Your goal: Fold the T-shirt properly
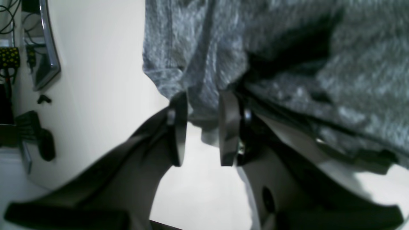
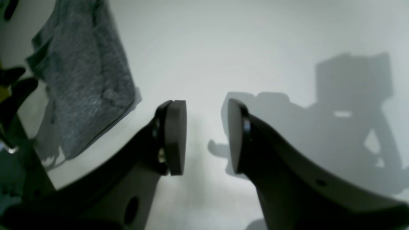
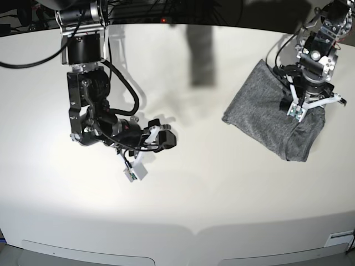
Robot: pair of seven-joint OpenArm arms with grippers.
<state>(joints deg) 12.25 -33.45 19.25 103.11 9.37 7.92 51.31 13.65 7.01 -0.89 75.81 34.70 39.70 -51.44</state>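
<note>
Your heather-grey knit T-shirt (image 3: 272, 116): bunched at the white table's (image 3: 222, 188) far right side. Left gripper (image 1: 203, 127): parted above its fabric, holding nothing. Right gripper (image 2: 206, 137): parted, holding nothing, well apart.

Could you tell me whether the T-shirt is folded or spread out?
Folded: the T-shirt lies as a compact bundle, not spread flat.

White table (image 3: 222, 194), black cables (image 3: 16, 16) behind
</note>
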